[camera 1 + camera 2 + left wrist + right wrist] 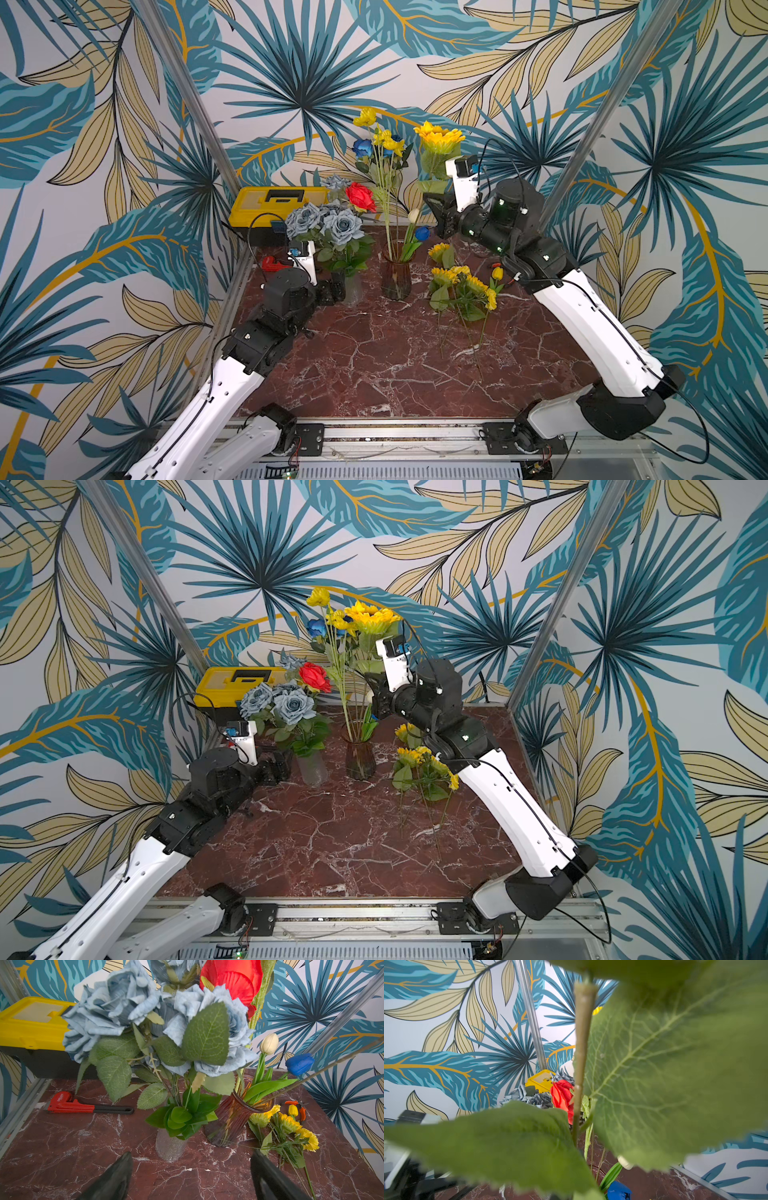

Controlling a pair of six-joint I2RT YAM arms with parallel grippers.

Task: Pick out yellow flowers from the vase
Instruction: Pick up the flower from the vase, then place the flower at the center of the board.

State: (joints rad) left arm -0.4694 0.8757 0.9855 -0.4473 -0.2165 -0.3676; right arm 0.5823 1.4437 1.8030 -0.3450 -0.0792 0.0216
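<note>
Right wrist view, sunflower stem close ahead, clamped in right gripper, left gripper spread, empty.

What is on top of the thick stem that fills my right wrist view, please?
Observer: A large yellow sunflower, standing above the right gripper, which is shut on its stem.
Operator: Thank you. Are any yellow flowers out of the vase?
Observer: Yes, several yellow flowers lie on the table, on the right arm's side of the amber vase.
Operator: And what is the left gripper doing?
Observer: The left gripper is open and empty, facing the clear vase of grey-blue roses.
</note>
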